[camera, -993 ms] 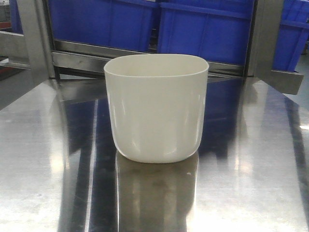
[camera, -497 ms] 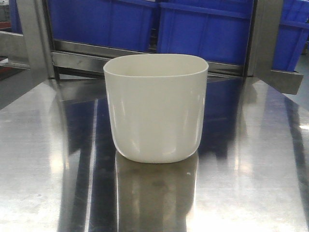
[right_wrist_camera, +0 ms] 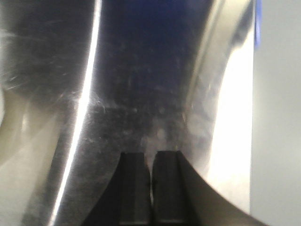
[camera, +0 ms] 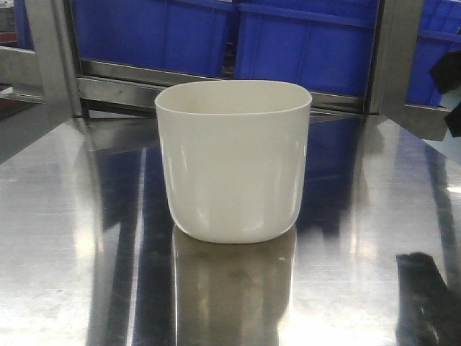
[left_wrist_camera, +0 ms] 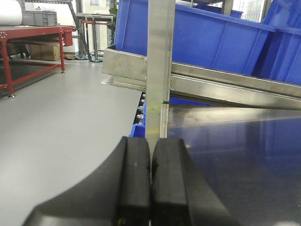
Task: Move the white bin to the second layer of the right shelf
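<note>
On steel tabletop | white bin upright, glossy cream (rounded-square mouth) | left and right jaws together

One white bin is counted. Three blue crates are counted beyond it, at 11, 12 and 2 o'clock. Two grippers are counted: one left gripper, one right gripper.

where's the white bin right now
In the front-facing view, the glossy cream-white plastic bin stands upright mid-frame on the mirror-like steel tabletop, in front of the blue plastic crates.
</note>
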{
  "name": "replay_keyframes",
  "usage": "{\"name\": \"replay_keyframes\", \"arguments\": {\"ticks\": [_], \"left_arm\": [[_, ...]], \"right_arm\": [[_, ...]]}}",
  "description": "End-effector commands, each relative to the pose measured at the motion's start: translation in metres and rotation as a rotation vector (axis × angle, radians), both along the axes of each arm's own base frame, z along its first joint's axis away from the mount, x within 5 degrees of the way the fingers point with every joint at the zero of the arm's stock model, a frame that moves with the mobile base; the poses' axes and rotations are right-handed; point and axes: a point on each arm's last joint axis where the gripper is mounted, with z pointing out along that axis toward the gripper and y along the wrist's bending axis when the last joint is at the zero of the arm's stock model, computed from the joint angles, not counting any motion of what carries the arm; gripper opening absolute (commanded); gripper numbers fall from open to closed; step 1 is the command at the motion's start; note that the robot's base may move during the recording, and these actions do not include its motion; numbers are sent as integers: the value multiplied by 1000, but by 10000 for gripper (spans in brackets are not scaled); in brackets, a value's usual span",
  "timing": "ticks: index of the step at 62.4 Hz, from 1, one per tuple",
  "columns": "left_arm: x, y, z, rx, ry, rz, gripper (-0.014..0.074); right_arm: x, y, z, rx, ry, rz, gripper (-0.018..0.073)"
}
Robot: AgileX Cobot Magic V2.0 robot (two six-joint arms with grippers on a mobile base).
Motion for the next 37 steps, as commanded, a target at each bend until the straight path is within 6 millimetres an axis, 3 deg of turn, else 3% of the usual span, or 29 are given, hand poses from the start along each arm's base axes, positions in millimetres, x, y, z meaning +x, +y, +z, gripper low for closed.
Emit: {"name": "replay_keyframes", "arguments": {"ticks": [1,6,23,37], "left_arm": [[-1,1,-1,-11,-70,7,85],[-1,1,-1,-11,-70,7,85],[-1,1,-1,-11,-70,7,85],[-1,1,-1,-11,-70,7,85]], "right_arm": [[9,7,22,32,-34,-71,279],[11,19,34,26,-13,-80,344],[9,65,86,65,10,-17,340],[17,98,103,70,117,-17,340]]}}
